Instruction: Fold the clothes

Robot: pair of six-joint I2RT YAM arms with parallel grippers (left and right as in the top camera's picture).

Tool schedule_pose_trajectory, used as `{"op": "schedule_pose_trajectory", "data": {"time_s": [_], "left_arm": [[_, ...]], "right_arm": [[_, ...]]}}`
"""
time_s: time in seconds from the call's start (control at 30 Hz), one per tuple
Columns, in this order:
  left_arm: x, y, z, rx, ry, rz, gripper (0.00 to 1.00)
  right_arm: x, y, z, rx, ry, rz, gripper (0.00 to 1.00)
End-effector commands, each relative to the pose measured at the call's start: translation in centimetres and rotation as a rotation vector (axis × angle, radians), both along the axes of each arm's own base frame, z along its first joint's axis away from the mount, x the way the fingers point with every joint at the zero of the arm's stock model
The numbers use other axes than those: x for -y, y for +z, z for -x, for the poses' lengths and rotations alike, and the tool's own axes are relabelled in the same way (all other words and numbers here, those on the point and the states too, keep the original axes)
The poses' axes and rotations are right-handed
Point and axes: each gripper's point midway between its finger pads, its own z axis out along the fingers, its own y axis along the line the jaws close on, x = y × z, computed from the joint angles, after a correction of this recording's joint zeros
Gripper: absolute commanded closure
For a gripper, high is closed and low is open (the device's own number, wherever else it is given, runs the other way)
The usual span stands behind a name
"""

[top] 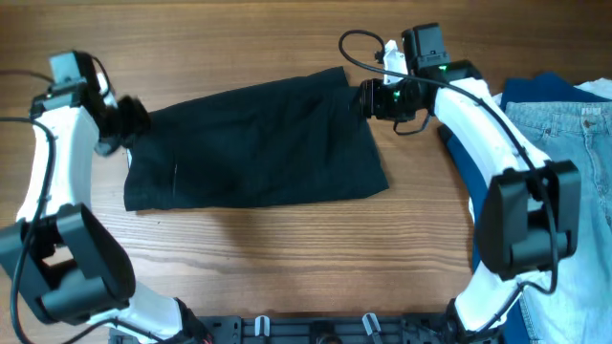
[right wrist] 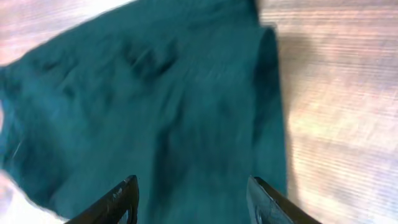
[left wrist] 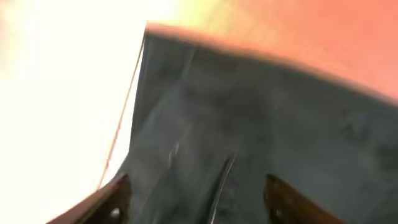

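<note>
The clothes, a black garment (top: 253, 139), lie folded flat across the middle of the wooden table. My left gripper (top: 129, 122) sits at the garment's left edge, and the left wrist view shows its jaws spread wide over the dark cloth (left wrist: 249, 124) with nothing pinched. At the garment's upper right corner is my right gripper (top: 366, 98). Its fingers (right wrist: 121, 198) stand apart above the cloth (right wrist: 155, 106), holding nothing.
Light blue jeans (top: 574, 143) and a royal blue garment (top: 535, 91) lie piled at the table's right side, beside the right arm. Bare wood (top: 287, 258) stretches in front of the black garment.
</note>
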Motion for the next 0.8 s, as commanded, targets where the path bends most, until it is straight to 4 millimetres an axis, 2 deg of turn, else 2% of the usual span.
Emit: {"op": "schedule_pose_trajectory", "data": {"time_s": [0.0, 0.03, 0.1, 0.13, 0.23, 0.37, 0.4, 0.43, 0.5, 0.53, 0.57, 0.6, 0.7, 0.77], "left_arm": [[-0.4, 0.5, -2.0, 0.067, -0.096, -0.043, 0.25], [-0.5, -0.2, -2.4, 0.063, -0.120, -0.052, 0.24], [-0.7, -1.6, -3.0, 0.055, -0.125, -0.051, 0.24], [-0.8, -2.1, -3.2, 0.052, -0.126, -0.050, 0.24], [-0.7, -3.6, -3.9, 0.047, -0.183, -0.055, 0.24], [-0.9, -5.8, -5.0, 0.049, -0.211, -0.053, 0.26], [-0.5, -6.4, -5.2, 0.052, -0.225, -0.028, 0.30], [0.5, -7.0, -5.4, 0.062, -0.264, 0.022, 0.36], [1.3, -7.5, -5.5, 0.068, -0.278, 0.064, 0.50], [1.3, -7.5, -5.4, 0.066, -0.277, 0.064, 0.66], [1.1, -7.3, -5.3, 0.062, -0.273, 0.059, 0.91], [0.5, -6.9, -5.2, 0.062, -0.256, 0.045, 0.96], [-1.3, -4.7, -4.8, 0.091, -0.187, 0.018, 0.96], [-3.4, -2.7, -4.5, 0.124, -0.095, -0.012, 0.96]], "right_arm": [[-1.3, -1.3, 1.7, -0.069, 0.030, 0.019, 0.52], [-1.2, -2.3, 1.8, -0.101, -0.003, 0.055, 0.64], [-0.7, -4.1, 2.0, -0.157, -0.075, 0.110, 0.72], [-0.7, -4.7, 2.2, -0.178, -0.091, 0.118, 0.79], [-0.7, -5.9, 2.2, -0.214, -0.116, 0.119, 0.83], [-0.8, -5.9, 2.0, -0.193, -0.095, 0.119, 0.83], [-0.7, -5.9, 2.0, -0.191, -0.085, 0.123, 0.83], [-0.7, -5.9, 2.1, -0.193, -0.083, 0.124, 0.82], [-0.7, -5.9, 2.0, -0.181, -0.068, 0.129, 0.82], [-0.6, -5.9, 2.0, -0.179, -0.071, 0.133, 0.82], [-0.6, -6.0, 1.9, -0.179, -0.075, 0.137, 0.82], [-0.5, -6.0, 2.0, -0.179, -0.076, 0.144, 0.82], [-0.1, -6.1, 2.0, -0.180, -0.080, 0.163, 0.83], [-0.1, -6.2, 2.1, -0.179, -0.070, 0.166, 0.82]]}}
